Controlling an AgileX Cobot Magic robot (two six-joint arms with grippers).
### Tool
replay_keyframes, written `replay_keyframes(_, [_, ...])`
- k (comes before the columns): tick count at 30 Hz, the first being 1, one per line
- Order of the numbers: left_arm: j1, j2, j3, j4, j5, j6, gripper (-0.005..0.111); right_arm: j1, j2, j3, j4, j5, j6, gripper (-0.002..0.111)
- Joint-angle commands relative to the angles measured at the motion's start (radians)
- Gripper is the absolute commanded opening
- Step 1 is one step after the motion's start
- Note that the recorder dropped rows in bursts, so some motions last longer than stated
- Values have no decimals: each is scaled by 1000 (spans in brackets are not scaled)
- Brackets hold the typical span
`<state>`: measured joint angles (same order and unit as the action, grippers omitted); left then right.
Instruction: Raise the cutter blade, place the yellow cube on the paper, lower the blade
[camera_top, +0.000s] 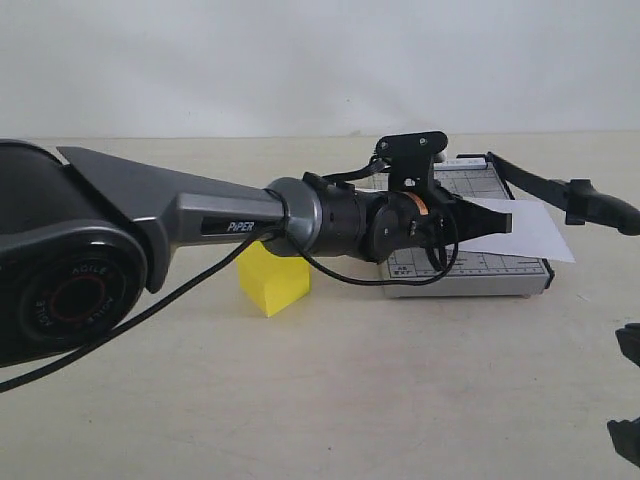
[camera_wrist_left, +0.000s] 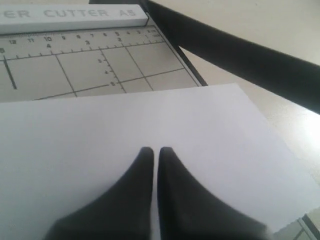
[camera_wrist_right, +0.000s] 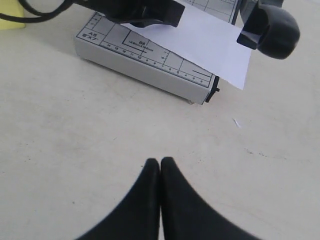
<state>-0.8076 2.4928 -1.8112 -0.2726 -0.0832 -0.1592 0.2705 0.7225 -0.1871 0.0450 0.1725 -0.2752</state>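
Centrally, the grey cutting board (camera_top: 470, 268) carries 1 white sheet, the paper (camera_top: 535, 235), which lies across the gridded top and overhangs the board's right edge above the table (camera_top: 350, 400). The cutter blade (camera_top: 535, 182) stands raised at a slant, hinged at the board's far side, with its thick rounded handle (camera_top: 603, 208) up in the air out to the right, clear of the paper.

The yellow cube (camera_top: 272, 280) sits on the table left of the board, apart from it and partly hidden behind the left arm. It is not on the paper.

The left arm reaches almost level across the middle of the exterior view, ending in the left gripper (camera_wrist_left: 155, 150) directly over the paper. Its 2 fingers are drawn together to a thin slit and hold nothing; whether the tips touch the sheet cannot be told.

The right gripper (camera_wrist_right: 160, 161) hangs over bare table near the board's front corner, below the raised handle in its own view. Its 2 fingers are pressed together, empty.

Counted: 1 board, 1 blade, 1 sheet, 1 cube, 2 grippers.
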Motion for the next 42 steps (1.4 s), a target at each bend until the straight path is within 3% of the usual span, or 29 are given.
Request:
replay_keyframes(1, [-4, 15, -21, -9, 32, -9, 4, -2, -3, -7, 9, -2, 4, 0])
replay_keyframes(18, [-4, 58, -198, -9, 27, -84, 4, -2, -3, -7, 9, -2, 39, 0])
replay_keyframes(20, [-4, 30, -198, 5, 70, -73, 4, -2, -3, -7, 9, -2, 39, 0])
replay_keyframes(23, [-8, -14, -198, 26, 245, -14, 4, -2, -3, -7, 9, -4, 37, 0])
replay_keyframes(27, [-52, -32, -198, 9, 414, 169, 4, -2, -3, -7, 9, -26, 37, 0])
replay_keyframes(32, [-119, -10, -198, -91, 357, 402, 4, -2, -3, -7, 9, -31, 37, 0])
replay_keyframes(42, [-110, 62, -210, -131, 316, 384, 4, -2, -3, -7, 9, -26, 37, 0])
